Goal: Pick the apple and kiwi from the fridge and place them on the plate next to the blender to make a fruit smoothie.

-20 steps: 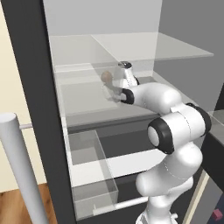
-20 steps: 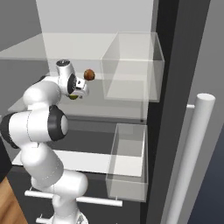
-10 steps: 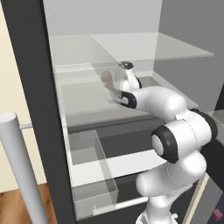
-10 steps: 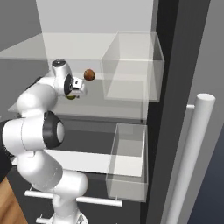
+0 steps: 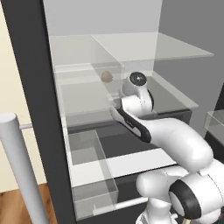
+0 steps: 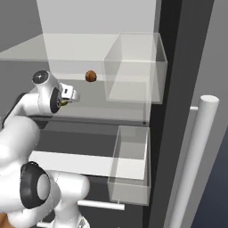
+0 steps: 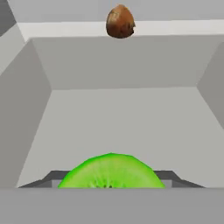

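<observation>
The robot arm reaches into the open fridge over a glass shelf. In the hand view the tool is closed on the kiwi, whose bright green cut face sits between the dark fingertips. A brown ball rests farther back on the shelf, well apart from the kiwi.

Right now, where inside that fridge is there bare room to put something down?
The glass shelf is bare between the kiwi in the gripper and the brown ball at the back. Both clear door bins look empty too.
</observation>
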Robot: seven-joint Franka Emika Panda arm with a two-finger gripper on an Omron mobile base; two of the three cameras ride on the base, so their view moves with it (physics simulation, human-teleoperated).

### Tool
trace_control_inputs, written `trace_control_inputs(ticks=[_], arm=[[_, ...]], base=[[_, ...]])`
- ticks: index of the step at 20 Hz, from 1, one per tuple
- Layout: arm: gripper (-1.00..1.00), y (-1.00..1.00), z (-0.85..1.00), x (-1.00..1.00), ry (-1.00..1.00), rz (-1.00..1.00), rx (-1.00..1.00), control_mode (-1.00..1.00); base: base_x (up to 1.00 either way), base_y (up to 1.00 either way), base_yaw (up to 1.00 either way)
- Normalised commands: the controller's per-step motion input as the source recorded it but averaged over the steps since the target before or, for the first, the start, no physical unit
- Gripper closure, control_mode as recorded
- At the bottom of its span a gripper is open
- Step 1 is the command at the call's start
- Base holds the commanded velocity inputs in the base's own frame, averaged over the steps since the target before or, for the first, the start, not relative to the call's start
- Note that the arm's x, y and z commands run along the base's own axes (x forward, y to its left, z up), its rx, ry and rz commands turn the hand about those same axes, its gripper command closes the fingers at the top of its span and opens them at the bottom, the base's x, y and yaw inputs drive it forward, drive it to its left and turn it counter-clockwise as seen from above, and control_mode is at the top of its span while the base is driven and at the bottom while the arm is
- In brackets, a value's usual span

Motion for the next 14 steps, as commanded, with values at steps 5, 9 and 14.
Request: trace_control_inputs(ticks=[5,9,14], arm=[[1.00,0.00,1.00,-1.00,-0.01,-0.04,0.01,-1.00],[1.00,0.00,0.96,-1.00,0.00,-0.04,0.02,-1.00],[1.00,-0.10,0.67,-1.00,0.05,-0.01,0.08,-1.00]], base=[[0.00,0.00,0.00],[0.00,0.00,0.00],[0.00,0.00,0.00]])
